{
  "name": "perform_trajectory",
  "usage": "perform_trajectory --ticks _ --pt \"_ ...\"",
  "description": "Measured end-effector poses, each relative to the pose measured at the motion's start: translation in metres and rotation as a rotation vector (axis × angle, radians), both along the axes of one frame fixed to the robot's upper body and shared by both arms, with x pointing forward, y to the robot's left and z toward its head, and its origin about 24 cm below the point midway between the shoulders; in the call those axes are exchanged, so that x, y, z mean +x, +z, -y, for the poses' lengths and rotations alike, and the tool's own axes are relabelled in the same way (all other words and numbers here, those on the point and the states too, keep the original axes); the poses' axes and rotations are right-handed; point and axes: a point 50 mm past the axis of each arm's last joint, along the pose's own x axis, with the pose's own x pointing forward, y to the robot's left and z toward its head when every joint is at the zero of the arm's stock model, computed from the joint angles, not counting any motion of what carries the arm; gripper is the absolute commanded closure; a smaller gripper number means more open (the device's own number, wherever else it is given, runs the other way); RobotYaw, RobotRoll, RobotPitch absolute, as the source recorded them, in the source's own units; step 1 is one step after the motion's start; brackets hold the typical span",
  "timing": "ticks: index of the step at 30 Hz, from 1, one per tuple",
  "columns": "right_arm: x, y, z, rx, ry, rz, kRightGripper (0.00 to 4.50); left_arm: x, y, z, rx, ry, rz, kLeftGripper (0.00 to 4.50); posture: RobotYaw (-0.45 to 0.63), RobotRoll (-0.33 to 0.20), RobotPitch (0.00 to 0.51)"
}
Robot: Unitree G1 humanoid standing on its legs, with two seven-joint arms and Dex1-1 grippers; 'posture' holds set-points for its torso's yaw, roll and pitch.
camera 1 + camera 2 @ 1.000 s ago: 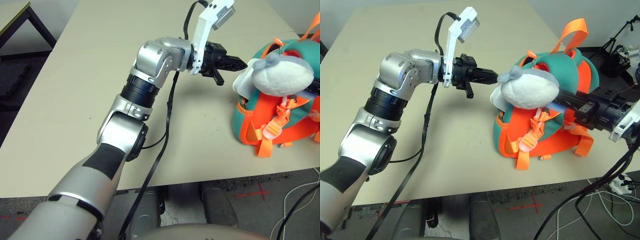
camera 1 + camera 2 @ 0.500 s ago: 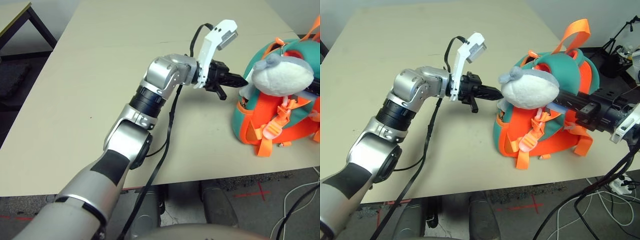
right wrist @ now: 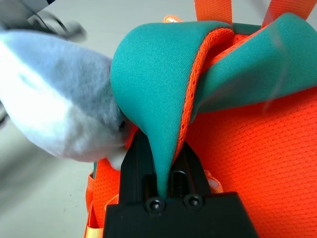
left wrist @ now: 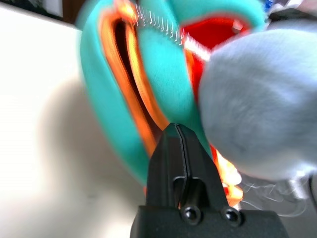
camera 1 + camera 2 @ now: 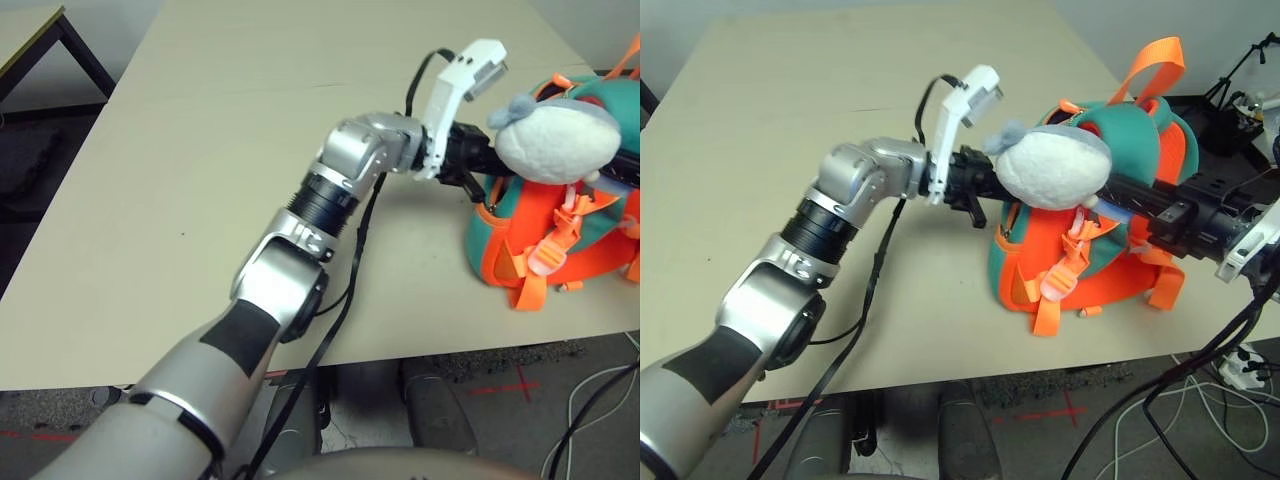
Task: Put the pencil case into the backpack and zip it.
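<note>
Small teal fabric backpack with orange front panel (image 5: 1040, 260) sits on the pale flat-topped bench (image 5: 910, 300), toward its right edge, set back from the near edge

Pencil case: my read is already inside the backpack, past the open side zip; exact seat I can't tell

Left gripper (image 4: 181, 128) is at the orange-trimmed zip opening (image 4: 123, 79), jaws pressed together, nothing seen between them. Looks like pushing the case in, or a check that it's seated

Right gripper (image 3: 163, 140) has its jaws pinching the padded teal shoulder strap with orange edging (image 3: 153, 82). Good anchor, keep it

Grey-and-white plush shark (image 5: 558, 145) hangs close beside the left gripper; could foul the zip run

Handling: bag should be light and soft, walls will give and the whole thing will slide or twist if pulled without the anchor. Strap is thick and grippy, takes a firm pinch. Case likely stiffer than the bag, so push it flat along the opening, not across, or a corner props the zip apart

For closing: back the left out, take the zip puller itself, not the trim, pull along the track, low force. Main risks: fabric in the teeth, strap slipping
</note>
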Motion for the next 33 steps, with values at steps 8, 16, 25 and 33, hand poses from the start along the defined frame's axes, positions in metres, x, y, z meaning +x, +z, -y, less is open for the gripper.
perform_trajectory --ticks 8,16,25,33 --pt "0.005 0.001 0.001 0.001 -0.002 -0.002 4.48 -0.013 0.0 -0.017 0.013 -0.062 0.121 0.97 -0.09 0.0 0.154" --pt "0.006 0.002 0.001 0.002 0.008 0.004 4.48 -0.013 -0.002 0.008 -0.045 -0.081 0.154 0.0 -0.11 0.0 0.149" --pt "0.005 0.0 0.0 0.005 0.008 0.004 4.48 -0.016 0.0 0.027 -0.08 -0.113 0.14 0.0 -0.12 0.0 0.142" --pt "0.005 -0.002 0.001 0.015 0.003 0.002 4.48 -0.013 -0.004 0.022 -0.06 -0.086 0.108 2.58 -0.12 0.0 0.137"
